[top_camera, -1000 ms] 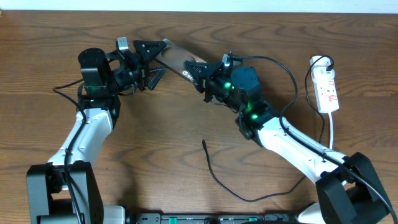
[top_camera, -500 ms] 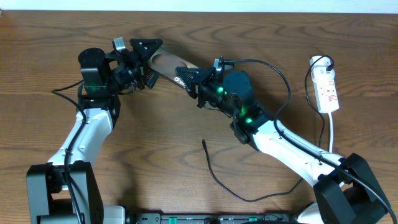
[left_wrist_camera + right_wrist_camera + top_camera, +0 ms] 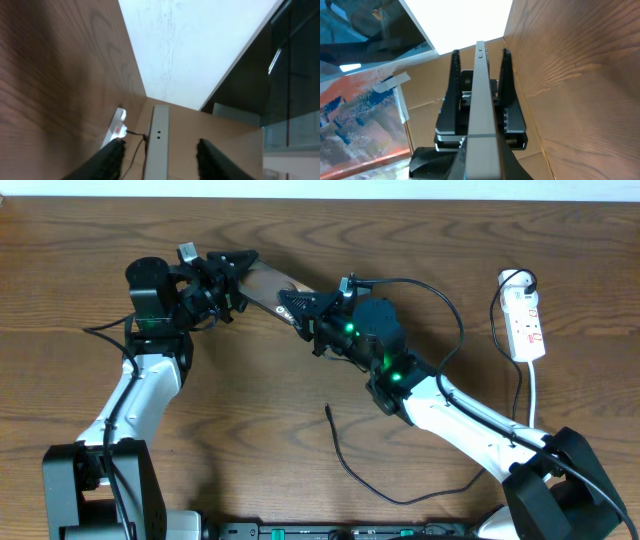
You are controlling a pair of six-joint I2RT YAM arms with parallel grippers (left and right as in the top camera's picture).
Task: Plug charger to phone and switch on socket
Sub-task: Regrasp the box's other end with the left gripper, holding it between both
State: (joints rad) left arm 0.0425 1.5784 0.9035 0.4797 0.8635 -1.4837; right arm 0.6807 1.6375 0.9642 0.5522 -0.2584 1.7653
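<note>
A brown wooden table (image 3: 250,430) with pronounced grain is seen from above. A narrow white rectangular power strip (image 3: 526,322) with small red markings is laid flat on it near the right edge, with its rounded end turned towards the far side. A white cord (image 3: 534,395) is led from the near end of the power strip towards the front of the table. Well to the left of the power strip and nearer the front, a long thin black charger cable (image 3: 343,462) is laid in a loose curve on the bare wood. Its small plug tip (image 3: 328,409) is pointed towards the far side.

No legible text; white lettering on phone (image 3: 264,280) unreadable.
</note>
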